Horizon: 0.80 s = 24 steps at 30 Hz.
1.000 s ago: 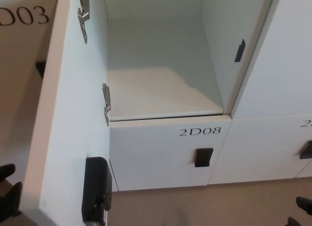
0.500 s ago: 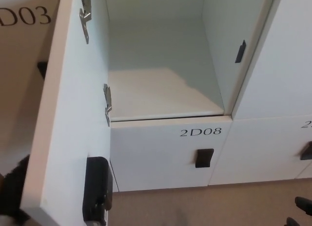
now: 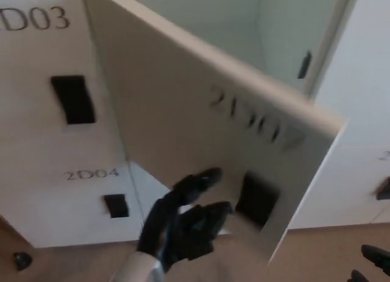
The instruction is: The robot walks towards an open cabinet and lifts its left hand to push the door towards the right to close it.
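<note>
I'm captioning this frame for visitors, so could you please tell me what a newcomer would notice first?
First, the big white door swung halfway across the middle, blurred. Next, the left hand at bottom centre, fingers spread against the door's face beside its dark handle. At left, closed lockers marked D03 and 2D04.

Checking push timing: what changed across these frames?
The door has swung right, partway shut, now hiding most of the compartment. The left hand rose from the lower-left edge to the door's outer face, fingers spread, gripping nothing. The right hand stays low at the corner.
</note>
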{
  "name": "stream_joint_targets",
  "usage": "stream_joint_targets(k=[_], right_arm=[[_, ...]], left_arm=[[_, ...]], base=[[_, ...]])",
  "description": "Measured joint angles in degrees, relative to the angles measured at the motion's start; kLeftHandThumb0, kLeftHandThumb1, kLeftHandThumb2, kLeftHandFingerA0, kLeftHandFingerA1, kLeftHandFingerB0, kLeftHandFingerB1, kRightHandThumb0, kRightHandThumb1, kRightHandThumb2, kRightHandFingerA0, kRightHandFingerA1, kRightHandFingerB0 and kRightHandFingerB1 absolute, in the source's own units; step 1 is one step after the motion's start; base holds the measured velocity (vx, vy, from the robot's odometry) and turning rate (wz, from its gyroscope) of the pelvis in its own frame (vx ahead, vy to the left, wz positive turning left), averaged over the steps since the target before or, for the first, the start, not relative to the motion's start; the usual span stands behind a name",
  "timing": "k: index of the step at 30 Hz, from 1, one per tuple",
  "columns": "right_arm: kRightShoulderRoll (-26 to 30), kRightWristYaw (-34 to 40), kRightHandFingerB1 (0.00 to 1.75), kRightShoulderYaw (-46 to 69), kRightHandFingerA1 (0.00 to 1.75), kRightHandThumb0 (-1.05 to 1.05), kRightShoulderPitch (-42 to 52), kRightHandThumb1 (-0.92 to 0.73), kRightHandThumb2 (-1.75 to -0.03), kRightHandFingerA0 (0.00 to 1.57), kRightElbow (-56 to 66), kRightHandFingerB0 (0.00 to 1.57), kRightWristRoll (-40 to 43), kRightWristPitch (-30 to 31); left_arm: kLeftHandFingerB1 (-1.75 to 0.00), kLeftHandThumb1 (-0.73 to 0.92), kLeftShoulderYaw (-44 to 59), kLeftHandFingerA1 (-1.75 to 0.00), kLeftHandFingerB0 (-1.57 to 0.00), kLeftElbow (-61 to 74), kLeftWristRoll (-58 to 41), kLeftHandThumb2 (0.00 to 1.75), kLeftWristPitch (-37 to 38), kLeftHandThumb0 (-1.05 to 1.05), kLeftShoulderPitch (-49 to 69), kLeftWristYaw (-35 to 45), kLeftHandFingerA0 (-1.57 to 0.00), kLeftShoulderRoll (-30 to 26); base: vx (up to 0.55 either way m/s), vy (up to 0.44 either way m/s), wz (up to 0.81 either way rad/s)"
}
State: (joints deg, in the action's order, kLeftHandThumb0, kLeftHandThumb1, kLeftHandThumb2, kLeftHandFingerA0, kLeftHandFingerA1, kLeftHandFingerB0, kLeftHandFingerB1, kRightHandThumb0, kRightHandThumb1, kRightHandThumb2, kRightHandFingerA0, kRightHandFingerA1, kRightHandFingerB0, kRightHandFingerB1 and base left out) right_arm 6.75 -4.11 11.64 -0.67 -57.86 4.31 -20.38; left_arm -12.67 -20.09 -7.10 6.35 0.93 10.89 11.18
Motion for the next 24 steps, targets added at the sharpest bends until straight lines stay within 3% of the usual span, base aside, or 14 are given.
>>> stream_joint_targets(k=[6, 7, 9, 10, 11, 12, 19, 20, 22, 23, 24], right_arm=[[-0.03, 0.0, 0.38, -0.05, 0.49, -0.31, 0.42, -0.61, -0.58, 0.69, 0.42, 0.43, -0.01, 0.0], [-0.03, 0.0, 0.39, -0.05, 0.51, -0.29, 0.42, -0.62, -0.59, 0.71, 0.42, 0.43, -0.01, 0.0], [-0.05, -0.01, 0.39, -0.1, 0.51, -0.29, 0.39, -0.62, -0.59, 0.71, 0.79, 0.43, -0.02, 0.0], [-0.06, -0.01, 0.39, -0.1, 0.53, -0.3, 0.4, -0.59, -0.57, 0.73, 0.95, 0.42, -0.02, 0.0], [-0.06, -0.02, 0.39, -0.1, 0.53, -0.3, 0.4, -0.59, -0.57, 0.73, 1.09, 0.42, -0.01, -0.01], [-0.06, -0.02, 0.41, -0.1, 0.55, -0.3, 0.4, -0.56, -0.57, 0.78, 1.09, 0.47, -0.01, -0.01], [-0.09, -0.06, 0.42, -0.1, 0.58, -0.23, 0.34, -0.55, -0.56, 0.8, 1.9, 0.46, 0.0, -0.1], [-0.09, -0.07, 0.31, -0.1, 0.41, -0.54, 0.28, -0.71, -0.63, 0.53, 2.05, 0.33, 0.0, -0.12], [-0.05, 0.0, 0.31, -0.32, 0.41, -0.54, 0.26, -0.71, -0.63, 0.53, 2.24, 0.33, -0.14, -0.26], [-0.05, 0.0, 0.34, -0.32, 0.38, -0.57, 0.26, -0.66, -0.61, 0.6, 2.24, 0.46, -0.14, -0.26], [0.12, 0.12, 0.34, -0.87, 0.38, -0.57, 0.27, -0.66, -0.61, 0.6, 2.35, 0.46, -0.48, -0.32]], left_arm=[[-0.35, 0.63, -7.88, -0.55, -0.47, 0.56, 0.11, 0.6, -0.95, -0.36, -1.85, -0.01, -0.63, -0.59], [-0.5, 0.49, -7.88, -0.65, -0.38, 0.56, 0.11, 0.84, -0.95, -0.41, -1.85, -0.01, -0.6, -0.59], [-0.5, 0.49, -11.45, -0.65, -0.38, 1.05, 0.15, 0.84, -1.61, -0.41, -2.87, -0.02, -0.6, -1.05], [-0.34, 0.63, -13.0, -0.51, -0.45, 1.23, 0.17, 0.59, -1.88, -0.36, -3.33, -0.02, -0.63, -1.22], [-0.34, 0.63, -14.39, -0.51, -0.45, 1.4, 0.19, 0.59, -2.13, -0.36, -3.76, -0.01, -0.63, -1.36], [-0.49, 0.51, -14.39, -0.64, -0.36, 1.4, 0.19, 0.86, -2.13, -0.46, -3.76, -0.01, -0.6, -1.36], [-0.5, 0.51, -24.2, -0.64, -0.37, 2.64, 0.77, 0.86, -4.15, -0.44, -7.17, 0.23, -0.55, -2.08], [-0.51, 0.51, -26.51, -0.66, -0.38, 3.29, 1.23, 0.88, -4.86, -0.43, -8.58, 0.32, -0.57, -2.18], [-0.51, 0.51, -29.74, -0.66, -0.38, 4.63, 2.0, 0.88, -6.01, -0.43, -11.44, 0.59, -0.57, -2.2], [-0.35, 0.66, -29.74, -0.46, -0.47, 4.63, 2.0, 0.61, -6.01, -0.42, -11.44, 0.59, -0.65, -2.2], [-0.35, 0.66, -30.97, -0.46, -0.47, 5.36, 2.38, 0.61, -6.58, -0.42, -12.89, 0.75, -0.65, -2.12]], base=[[0.0, 0.0, 0.0], [0.0, 0.0, 0.0], [0.0, 0.0, 0.0], [0.0, 0.0, 0.0], [0.0, 0.0, 0.0], [0.0, 0.0, 0.0], [0.0, 0.0, 0.0], [0.0, 0.0, 0.0], [0.0, 0.0, 0.0], [0.0, 0.0, 0.0], [0.0, 0.0, 0.0]])
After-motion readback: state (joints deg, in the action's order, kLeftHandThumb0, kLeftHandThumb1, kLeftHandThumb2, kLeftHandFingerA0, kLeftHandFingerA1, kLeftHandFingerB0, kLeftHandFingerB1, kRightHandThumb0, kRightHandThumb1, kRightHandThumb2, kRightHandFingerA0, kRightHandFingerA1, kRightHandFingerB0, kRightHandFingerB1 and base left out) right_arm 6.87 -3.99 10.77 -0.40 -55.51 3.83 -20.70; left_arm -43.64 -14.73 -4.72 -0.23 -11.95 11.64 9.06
